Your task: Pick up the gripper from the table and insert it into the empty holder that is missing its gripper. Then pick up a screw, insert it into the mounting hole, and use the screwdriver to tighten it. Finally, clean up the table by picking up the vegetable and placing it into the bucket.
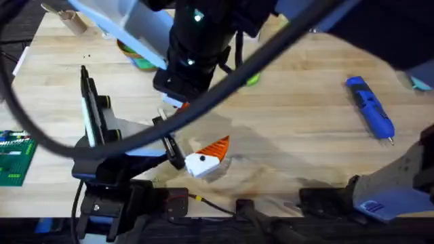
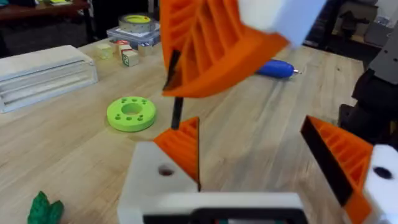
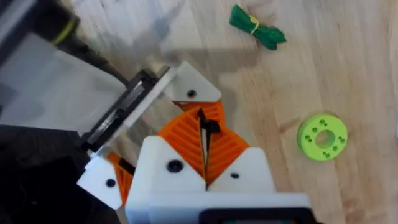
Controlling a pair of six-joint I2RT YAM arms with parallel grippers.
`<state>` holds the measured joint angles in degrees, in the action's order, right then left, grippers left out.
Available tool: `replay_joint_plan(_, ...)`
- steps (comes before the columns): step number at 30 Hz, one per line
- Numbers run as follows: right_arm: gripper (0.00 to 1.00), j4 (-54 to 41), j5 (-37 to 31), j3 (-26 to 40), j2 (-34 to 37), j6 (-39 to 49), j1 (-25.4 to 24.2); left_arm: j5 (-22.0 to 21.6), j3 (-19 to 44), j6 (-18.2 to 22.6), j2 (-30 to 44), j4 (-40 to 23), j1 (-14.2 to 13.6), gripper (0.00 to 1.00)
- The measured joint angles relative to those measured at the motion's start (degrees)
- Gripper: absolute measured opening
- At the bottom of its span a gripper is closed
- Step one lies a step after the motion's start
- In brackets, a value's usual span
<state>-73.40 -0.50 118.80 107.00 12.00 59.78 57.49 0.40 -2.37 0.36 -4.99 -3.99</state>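
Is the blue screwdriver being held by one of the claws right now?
No, the blue screwdriver lies by itself on the wooden table, with nothing touching it.

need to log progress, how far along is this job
Partway: an orange pad seems seated in the white holder. In hand: the right gripper, jaws shut, pinches a thin dark piece, probably the screw. Left: the screwdriver lies untouched, and the vegetable lies on the table.
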Motion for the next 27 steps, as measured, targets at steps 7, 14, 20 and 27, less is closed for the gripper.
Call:
replay_joint_plan(7, 0.007, 0.73, 1.61, 0.3, 0.08, -0.42, 0.28, -0.01, 0.0, 0.0, 0.0, 0.0, 0.0, 0.992)
replay_joint_plan(14, 0.007, 1.0, 2.37, 0.42, 2.32, -0.44, 0.28, 0.0, 0.0, 0.0, 0.0, 0.0, 0.0, 0.993)
replay_joint_plan(20, 0.007, 1.26, 2.57, 0.42, 4.13, -0.49, 0.28, -0.02, -0.02, -0.11, 0.0, -0.02, 0.0, 0.993)
replay_joint_plan(27, 0.007, 1.24, 2.76, 0.42, 4.13, -0.66, 0.28, 0.0, -0.02, -0.08, 0.0, 0.0, 0.0, 0.993)
